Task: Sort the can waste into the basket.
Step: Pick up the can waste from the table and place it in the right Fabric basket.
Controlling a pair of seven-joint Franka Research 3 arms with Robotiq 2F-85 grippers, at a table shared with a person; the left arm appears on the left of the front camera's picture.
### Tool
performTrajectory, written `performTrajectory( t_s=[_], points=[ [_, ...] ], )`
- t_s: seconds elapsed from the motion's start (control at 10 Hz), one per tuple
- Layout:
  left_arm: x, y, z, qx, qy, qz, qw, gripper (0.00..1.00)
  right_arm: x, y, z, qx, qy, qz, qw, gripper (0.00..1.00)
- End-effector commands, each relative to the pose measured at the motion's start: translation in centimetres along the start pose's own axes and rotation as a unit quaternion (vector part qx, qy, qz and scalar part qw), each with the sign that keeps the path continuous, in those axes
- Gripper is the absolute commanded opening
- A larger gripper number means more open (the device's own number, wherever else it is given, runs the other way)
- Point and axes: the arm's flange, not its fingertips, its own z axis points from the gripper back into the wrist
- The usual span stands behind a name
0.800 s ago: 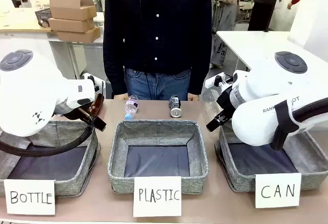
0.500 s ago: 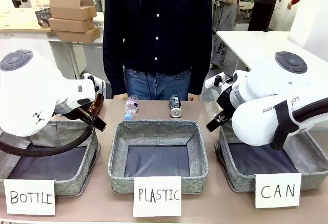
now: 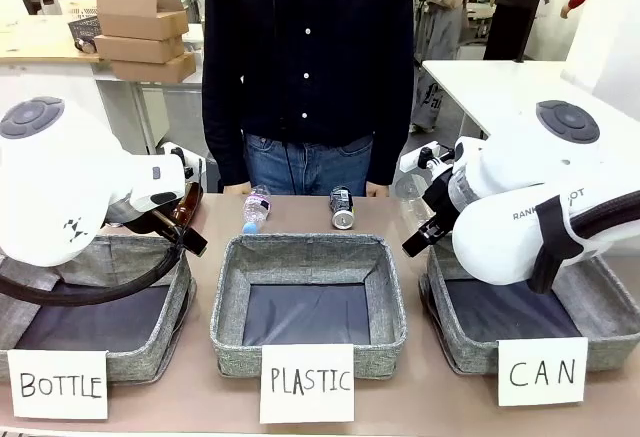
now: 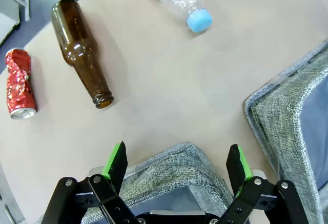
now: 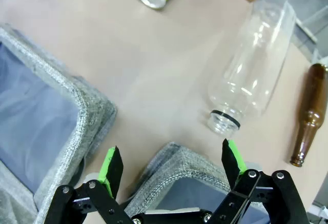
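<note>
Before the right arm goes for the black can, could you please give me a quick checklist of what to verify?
1. Right gripper open and empty: ok.
2. Black can free on the table, nothing touching it: ok.
3. CAN basket empty: cannot tell, the arm hides much of it.
4. Person's hands clear of the can: cannot tell, only fingers show at the far edge.
5. Left gripper open, away from the can: ok.
6. Red can also waiting: ok.

"BOTTLE" sign [image 3: 57,385], "PLASTIC" sign [image 3: 307,382], "CAN" sign [image 3: 542,372], one per basket

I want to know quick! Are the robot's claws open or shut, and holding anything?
Left claw: open, holding nothing.
Right claw: open, holding nothing.
</note>
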Motion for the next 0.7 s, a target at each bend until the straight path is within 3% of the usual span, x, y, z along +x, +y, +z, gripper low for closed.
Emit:
performTrajectory(
  t_s=[0.0,0.3,0.5,0.6],
  points=[
    [0.0,0.0,0.0,0.000,0.000,0.000,1.000,1.00,0.0,0.0,0.0,0.000,0.000,0.000,1.000,1.00],
    [0.0,0.0,0.0,0.000,0.000,0.000,1.000,1.00,0.0,0.0,0.0,0.000,0.000,0.000,1.000,1.00],
    [0.6,-0.1,9.0,-0.021,-0.050,0.013,0.998,1.00,1.6,-1.1,7.0,-0.045,-0.040,-0.013,0.998,1.00],
    [-0.7,-0.9,12.9,-0.018,-0.041,0.003,0.999,1.00,1.1,-1.1,10.0,-0.033,-0.014,-0.002,0.999,1.00]
  ],
)
